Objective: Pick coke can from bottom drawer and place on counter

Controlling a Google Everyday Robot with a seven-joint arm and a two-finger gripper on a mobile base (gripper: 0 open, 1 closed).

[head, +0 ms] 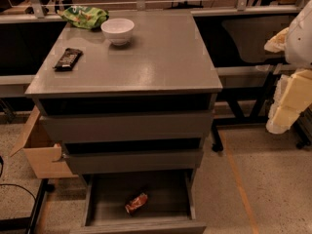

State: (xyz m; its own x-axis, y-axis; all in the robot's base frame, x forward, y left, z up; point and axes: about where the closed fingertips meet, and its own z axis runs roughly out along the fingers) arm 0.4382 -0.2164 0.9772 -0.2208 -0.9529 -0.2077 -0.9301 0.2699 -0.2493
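The coke can (pixel 136 203) is a small red dented can lying on its side in the bottom drawer (pixel 168 194), which is pulled open at the foot of the grey cabinet. The counter (pixel 156 52) is the cabinet's flat grey top. My gripper (pixel 286 104) shows as pale cream parts at the right edge of the view, a little above the height of the counter. It is well to the right of the cabinet and far above the can, and it holds nothing that I can see.
On the counter stand a white bowl (pixel 117 30), a dark candy bar (pixel 68 59) at the left and a green snack bag (pixel 84 16) at the back left. The two upper drawers (pixel 126 126) are slightly open. A cardboard box (pixel 41 152) sits on the floor at the left.
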